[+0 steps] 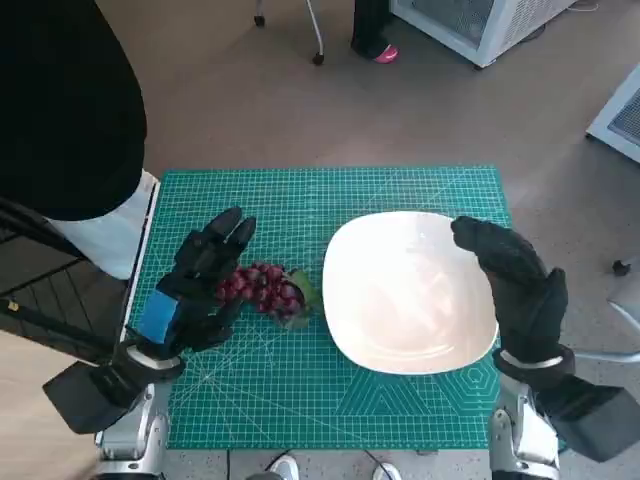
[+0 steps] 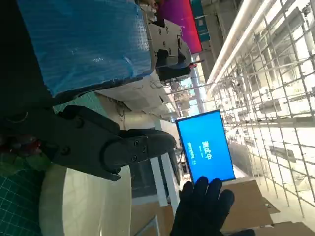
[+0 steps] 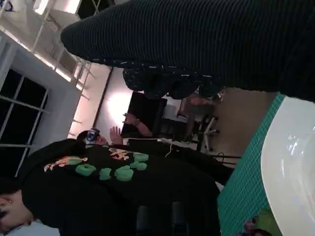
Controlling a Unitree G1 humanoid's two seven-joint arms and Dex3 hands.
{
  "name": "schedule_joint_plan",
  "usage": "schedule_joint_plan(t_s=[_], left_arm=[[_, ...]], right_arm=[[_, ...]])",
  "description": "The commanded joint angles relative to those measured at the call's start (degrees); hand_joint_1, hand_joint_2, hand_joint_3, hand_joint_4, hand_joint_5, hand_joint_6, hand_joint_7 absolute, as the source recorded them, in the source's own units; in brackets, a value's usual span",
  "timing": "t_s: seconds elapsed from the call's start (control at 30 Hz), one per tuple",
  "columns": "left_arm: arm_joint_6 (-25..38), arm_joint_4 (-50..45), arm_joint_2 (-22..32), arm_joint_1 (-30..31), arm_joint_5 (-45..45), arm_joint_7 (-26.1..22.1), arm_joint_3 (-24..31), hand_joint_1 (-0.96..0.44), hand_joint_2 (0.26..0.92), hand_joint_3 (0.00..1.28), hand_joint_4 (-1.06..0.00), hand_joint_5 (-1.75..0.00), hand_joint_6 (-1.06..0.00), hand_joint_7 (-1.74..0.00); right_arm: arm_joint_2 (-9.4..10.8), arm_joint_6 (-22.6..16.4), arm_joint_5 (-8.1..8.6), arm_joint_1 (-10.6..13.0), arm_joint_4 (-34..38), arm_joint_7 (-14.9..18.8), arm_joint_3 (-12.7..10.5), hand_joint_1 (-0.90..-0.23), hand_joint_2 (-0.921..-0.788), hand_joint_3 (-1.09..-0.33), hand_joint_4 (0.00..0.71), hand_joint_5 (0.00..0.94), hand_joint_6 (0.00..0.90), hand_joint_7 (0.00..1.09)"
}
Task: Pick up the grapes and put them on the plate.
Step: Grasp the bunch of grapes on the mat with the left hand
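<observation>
A bunch of dark red grapes with a green leaf lies on the green cutting mat, just left of the white plate. My left hand sits at the bunch's left side, its fingers stretched out past the grapes and apart, gripping nothing. The left wrist view shows those black fingers over the plate, with a sliver of grapes under them. My gloved right hand hovers at the plate's right rim, empty. The right wrist view catches the plate and the grapes.
A person in black stands close at the table's left far corner and also shows in the right wrist view. A white appliance and a pink shoe are on the floor beyond the table.
</observation>
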Motion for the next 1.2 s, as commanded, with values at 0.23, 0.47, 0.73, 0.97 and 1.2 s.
schedule_joint_plan(t_s=[0.23, 0.47, 0.73, 0.97, 1.2], left_arm=[[-0.2, -0.6, -0.2, 0.3, 0.0, -0.1, 0.1, -0.56, 0.921, 0.48, -0.21, 0.00, -0.12, -0.35], [-0.2, -0.5, -0.1, 0.2, 0.1, -0.2, 0.1, -0.55, 0.921, 0.48, -0.21, 0.00, -0.12, -0.35], [-0.1, -0.7, 0.0, 0.2, 0.1, -0.4, 0.1, -0.55, 0.921, 0.48, -0.21, 0.00, -0.12, -0.35], [-0.1, -0.6, 0.2, 0.1, 0.0, -0.5, 0.2, -0.55, 0.921, 0.47, -0.21, 0.00, -0.13, -0.35], [0.0, -0.7, 0.4, 0.2, -0.1, -0.6, 0.5, -0.55, 0.921, 0.47, -0.21, 0.00, -0.13, -0.35]], right_arm=[[0.1, 0.9, -0.75, 1.8, -0.4, -0.8, 0.1, -0.422, -0.921, -0.570, 0.600, 0.002, 0.565, 0.00], [0.1, 1.0, -0.25, 1.9, -0.6, -0.7, 0.0, -0.426, -0.921, -0.569, 0.600, 0.002, 0.566, 0.00], [0.2, 0.6, -0.09, 1.6, -0.1, -0.5, -0.1, -0.427, -0.921, -0.569, 0.600, 0.001, 0.566, 0.00], [0.2, 0.2, -0.24, 1.3, 0.5, -0.4, -0.1, -0.425, -0.921, -0.569, 0.600, 0.001, 0.566, 0.00], [0.3, 0.1, -0.25, 1.0, 0.8, -0.4, -0.1, -0.421, -0.921, -0.571, 0.598, 0.000, 0.565, 0.00]])
